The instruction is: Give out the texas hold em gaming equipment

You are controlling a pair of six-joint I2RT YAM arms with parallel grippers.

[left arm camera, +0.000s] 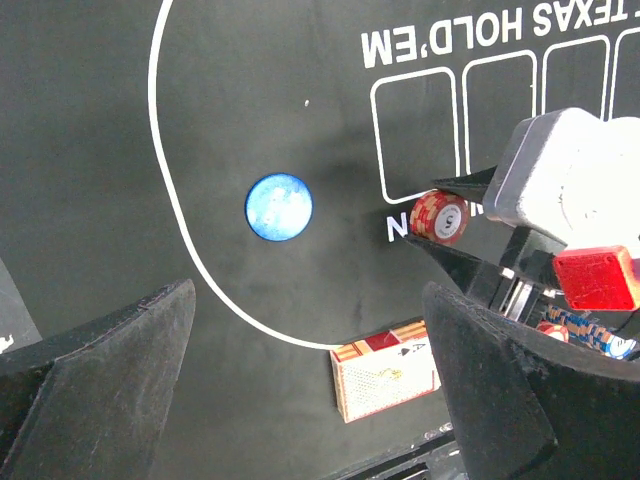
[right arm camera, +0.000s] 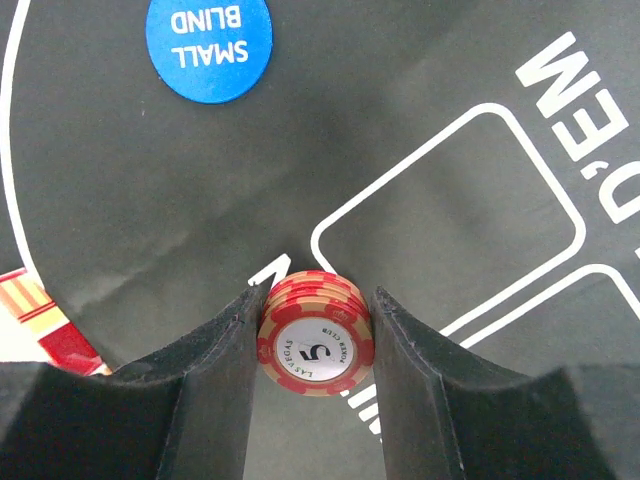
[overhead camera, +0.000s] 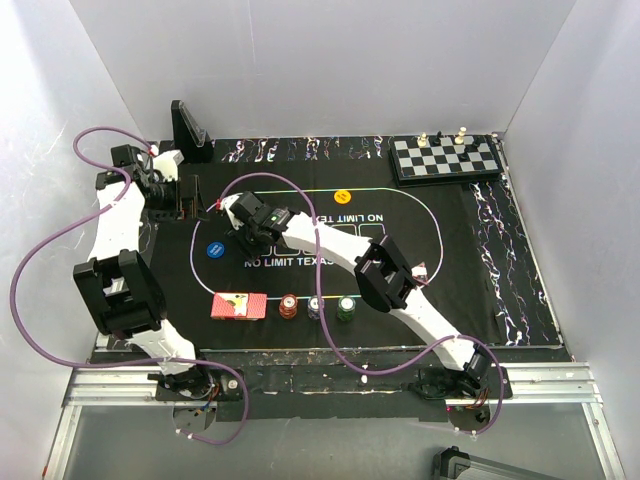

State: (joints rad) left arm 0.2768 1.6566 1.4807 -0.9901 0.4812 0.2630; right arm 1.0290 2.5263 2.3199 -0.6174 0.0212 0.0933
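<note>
While your right jaws pinch red chip stack (right arm camera: 315, 345), bottom centre, lower flat onto mat (right arm camera: 130, 210) before release; left jaws wide, empty.

top: high above near edge, facing down | wrists: down onto mat (overhead camera: 455, 285), right nearer | shared: blue disc (overhead camera: 214, 250)

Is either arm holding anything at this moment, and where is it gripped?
The right gripper holds a small stack of red chips, its jaws pressing on opposite sides of the chips' rims. The left gripper is open and holds nothing.
</note>
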